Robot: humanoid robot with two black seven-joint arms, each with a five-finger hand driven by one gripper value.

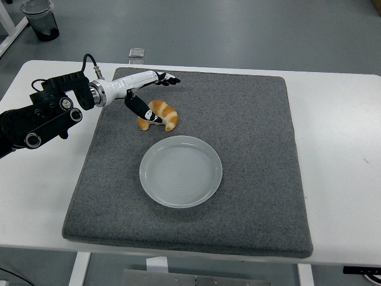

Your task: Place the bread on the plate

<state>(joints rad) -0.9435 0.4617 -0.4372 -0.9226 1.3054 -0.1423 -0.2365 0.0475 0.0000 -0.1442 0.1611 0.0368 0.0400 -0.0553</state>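
Note:
A golden croissant [162,114] lies on the grey mat [250,149], just behind a round pale plate [181,171]. My left hand [152,95] reaches in from the left and hovers low over the croissant. Its fingers are spread: the thumb [141,109] points down at the croissant's left side and the other fingers [165,78] stretch out behind it. It holds nothing. The right arm is out of view.
The grey mat covers most of the white table [339,149]. A small clear object [137,53] sits at the table's far edge. A dark bin [40,19] stands on the floor at the top left.

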